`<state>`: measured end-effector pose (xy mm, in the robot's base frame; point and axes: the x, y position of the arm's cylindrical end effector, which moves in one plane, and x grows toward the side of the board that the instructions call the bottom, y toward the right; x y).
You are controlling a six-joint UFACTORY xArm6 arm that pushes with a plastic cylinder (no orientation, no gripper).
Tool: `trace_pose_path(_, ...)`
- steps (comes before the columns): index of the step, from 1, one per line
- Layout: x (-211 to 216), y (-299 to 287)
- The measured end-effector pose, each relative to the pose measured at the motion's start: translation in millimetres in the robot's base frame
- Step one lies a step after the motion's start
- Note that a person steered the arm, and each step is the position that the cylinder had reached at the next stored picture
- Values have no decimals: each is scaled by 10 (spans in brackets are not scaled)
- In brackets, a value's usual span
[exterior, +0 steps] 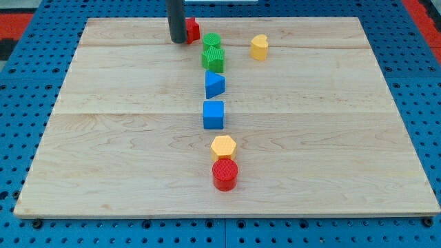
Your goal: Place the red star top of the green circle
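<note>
While you watch the board's top edge, my tip (178, 41) presses bare against the red star block (193, 29), grasping nothing, just up-left of the green circle block (211, 40).

A straight, dark grey rod is showing a smooth, round, faintly glossy shaft (no markings or screws visible), ending bluntly at my tip (178, 42).

I count eight blocks on one wooden board (103, 151): two red (224, 174), two green (213, 59), two blue (213, 115), two yellow (223, 147).
</note>
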<state>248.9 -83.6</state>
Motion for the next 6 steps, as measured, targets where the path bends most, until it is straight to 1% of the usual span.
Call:
trace_pose_path(1, -31, -206)
trace_pose_path(2, -306, -284)
trace_pose_path(4, -313, 205)
trace_pose_path(6, -183, 420)
